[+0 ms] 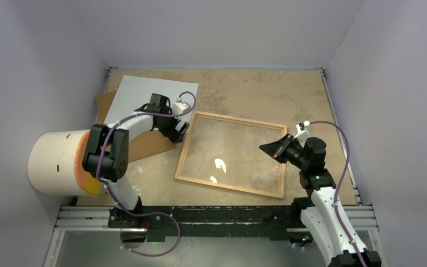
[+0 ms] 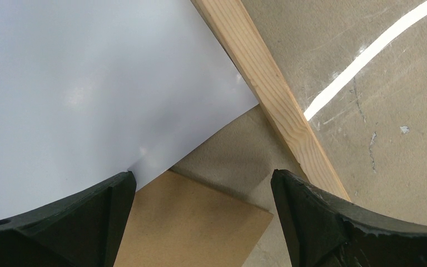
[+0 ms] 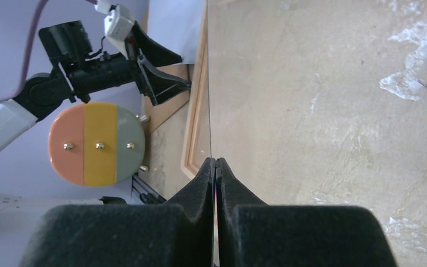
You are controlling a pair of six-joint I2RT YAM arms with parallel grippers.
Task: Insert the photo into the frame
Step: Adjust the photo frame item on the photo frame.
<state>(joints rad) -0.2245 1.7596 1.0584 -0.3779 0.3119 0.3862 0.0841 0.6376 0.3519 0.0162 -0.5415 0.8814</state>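
The photo [image 1: 144, 97] lies white back up at the table's far left, partly over a brown backing board [image 1: 144, 146]. The light-wood frame [image 1: 186, 146] with its clear pane [image 1: 233, 150] lies mid-table. My left gripper [image 1: 181, 132] hangs open over the photo's near corner [image 2: 144, 156], beside the frame's left moulding [image 2: 272, 94]; nothing sits between its fingers [image 2: 203, 175]. My right gripper [image 1: 267, 148] is at the frame's right side, shut [image 3: 216, 161] on the thin edge of the clear pane, which runs away from the fingertips as a fine line.
A white cylinder [image 1: 55, 161] with an orange end lies at the left edge; its face shows as a three-coloured disc [image 3: 96, 143]. The brown board's corner [image 2: 194, 222] lies under the left gripper. Grey walls close in the table on three sides.
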